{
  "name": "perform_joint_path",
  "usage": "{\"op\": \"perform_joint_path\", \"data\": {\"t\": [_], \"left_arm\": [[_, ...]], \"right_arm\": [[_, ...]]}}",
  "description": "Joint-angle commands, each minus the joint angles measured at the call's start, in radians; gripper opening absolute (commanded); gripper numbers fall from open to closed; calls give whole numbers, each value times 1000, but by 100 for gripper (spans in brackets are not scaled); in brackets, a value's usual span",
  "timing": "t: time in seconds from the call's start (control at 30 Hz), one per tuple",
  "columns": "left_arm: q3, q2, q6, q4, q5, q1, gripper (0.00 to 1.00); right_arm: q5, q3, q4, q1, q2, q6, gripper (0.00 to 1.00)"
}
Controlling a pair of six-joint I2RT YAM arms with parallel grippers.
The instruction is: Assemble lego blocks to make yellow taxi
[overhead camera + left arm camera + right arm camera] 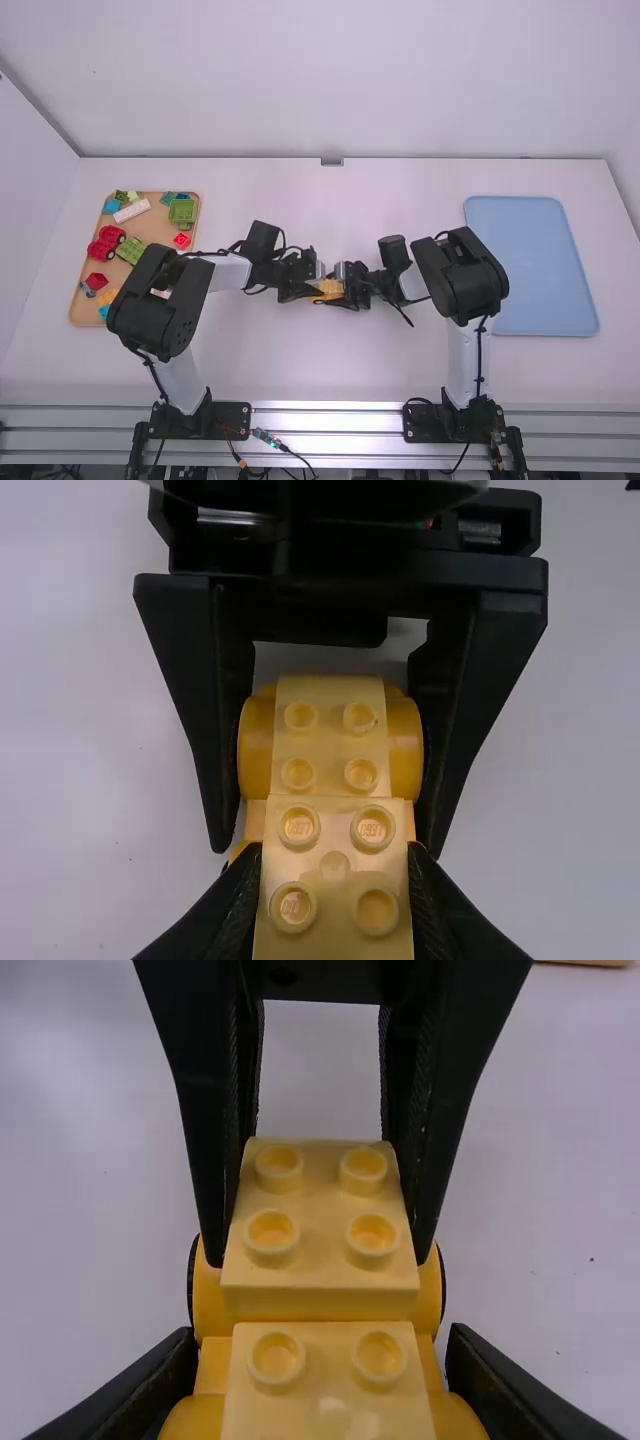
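At the near edge, a metal rail (328, 418) runs between the two arm bases, left and right. Farther in, near the middle of the white surface (300, 370), the left gripper (316, 289) and the right gripper (344, 291) face each other over a yellow car (325, 1390). The right gripper holds the car's body from the right, one finger on each side. The left gripper is closed on a studded yellow block (335, 825) at the car's left end.

Well to the left lies a wooden tray (84, 318). In its near part are a light blue block (104, 311), an orange block (108, 296) and a red block (97, 281). Beyond these, a red toy vehicle (104, 245) stands just beside a studded green block (131, 250), with a small red block (182, 240) to the right. Farther still are a larger green piece (182, 211), a pale brick (132, 211) and a blue block (112, 206), then small green blocks (121, 196) at the far edge.

Well to the right lies a blue tray (530, 265), reaching about as far as the wooden one.
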Motion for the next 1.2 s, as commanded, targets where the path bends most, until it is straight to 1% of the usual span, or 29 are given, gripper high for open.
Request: {"op": "perform_joint_path", "data": {"t": [0.0,0.33,0.53,0.73,0.77,0.8,0.83,0.9,0.93,1.0,1.1,1.13,1.17], "left_arm": [[-7,-6,-5,-4,11,2,2],[-7,30,-17,26,12,2,2],[-7,36,3,29,49,2,2],[-7,36,-32,36,49,2,2],[-7,36,-31,36,49,2,4],[-7,36,-31,35,48,2,8],[-7,36,-31,35,48,2,9],[-7,36,-31,36,44,2,16],[-7,36,-32,36,41,2,26],[-7,36,-32,36,33,2,27],[-7,36,-31,36,34,2,36],[-7,36,-31,36,34,2,36],[-7,36,-32,36,34,2,39]], "right_arm": [[-21,17,7,3,13,6,50],[-21,14,6,3,13,6,50],[-20,15,6,3,13,6,50],[-21,14,7,3,13,6,50],[-21,15,6,3,13,6,50],[-21,14,8,3,13,6,50],[-21,13,9,3,13,6,50],[-21,13,8,3,13,6,50],[-21,13,8,3,13,6,50],[-20,13,8,3,13,6,50],[-21,13,8,3,13,6,50],[-21,13,8,3,13,6,50],[-20,14,6,3,13,6,50]]}}
